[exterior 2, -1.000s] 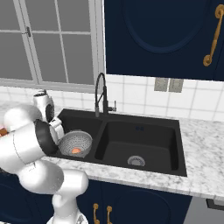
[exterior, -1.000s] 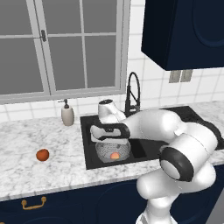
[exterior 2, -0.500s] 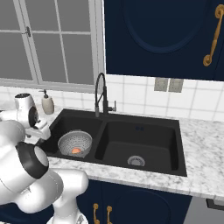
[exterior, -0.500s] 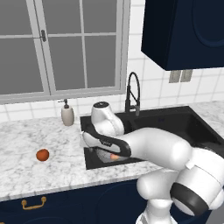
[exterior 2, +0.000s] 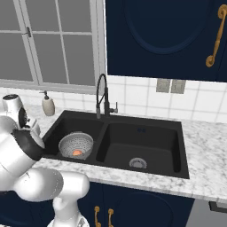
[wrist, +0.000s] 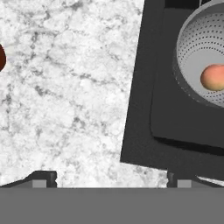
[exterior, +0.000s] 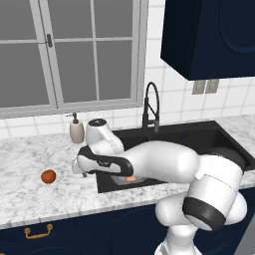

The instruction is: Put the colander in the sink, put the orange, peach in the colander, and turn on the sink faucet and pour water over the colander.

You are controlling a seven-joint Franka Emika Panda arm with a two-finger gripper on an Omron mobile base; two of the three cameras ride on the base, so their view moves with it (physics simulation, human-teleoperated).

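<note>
The jaws are standing wide apart and gripping nothing, the gripper [wrist: 109, 177] hanging over the marble counter [wrist: 65, 100] right at the left rim of the sink [wrist: 144, 109], one fingertip over the stone and the other at the black edge. In the left base view the gripper [exterior: 78, 167] is sitting between the sink and the orange [exterior: 48, 176], which is lying on the counter well apart from the basin. The colander [exterior 2: 76, 145] is resting in the left basin, and the peach [wrist: 213, 77] is lying inside it. The sink faucet [exterior 2: 103, 95] is rising behind the divider, with a soap dispenser [exterior 2: 48, 105] standing to its left.
</note>
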